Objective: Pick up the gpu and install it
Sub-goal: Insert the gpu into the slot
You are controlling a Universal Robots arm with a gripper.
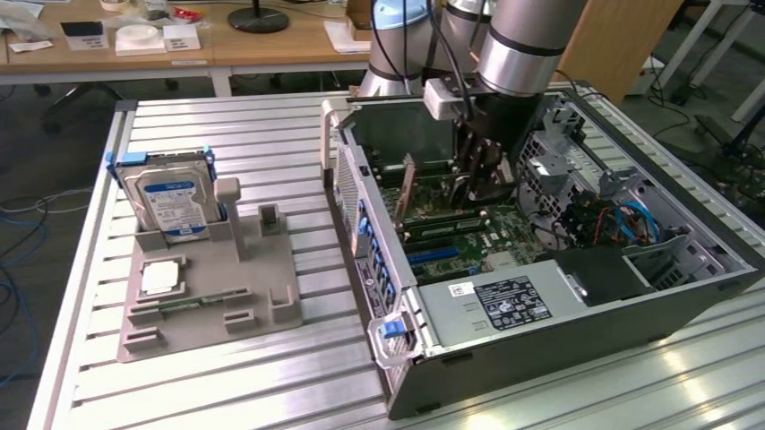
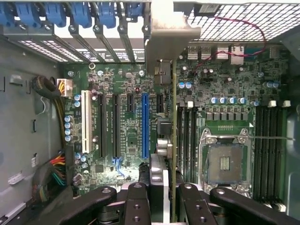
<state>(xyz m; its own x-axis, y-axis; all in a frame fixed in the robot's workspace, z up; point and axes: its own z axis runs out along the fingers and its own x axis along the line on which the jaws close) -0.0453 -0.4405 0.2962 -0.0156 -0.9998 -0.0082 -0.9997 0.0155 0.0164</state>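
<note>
The arm reaches down into the open case [image 1: 538, 345], which lies on its side on the counter [image 1: 239, 385]. The claw [image 1: 485, 179] is closed on the gpu [image 2: 174, 117], a finger pressed to each flat face, so the card hangs edge-down over the board [image 2: 126, 84]. From the wrist it shows as a thin blade running from the claw out to its metal bracket [image 2: 169, 28], which sits up by the row of blue latches [image 2: 56, 14]. The pick-up looks done, and I'd say we're in the install step, with the card inside the case but not yet seated, as far as I can judge. How high it hangs above the board I can't tell. Seen from the wrist, its edge lies beside the long blue slot [image 2: 145, 124] rather than over it, nearer the memory slots [image 2: 186, 136], though the camera's angle may account for some of that. To my eye, seating it calls for the card's edge to sit square over its slot, the bracket to meet its opening at the back of the case, and a straight, even press. With any tilt or offset, the card would likely bind on the slot or the parts around it.
</note>
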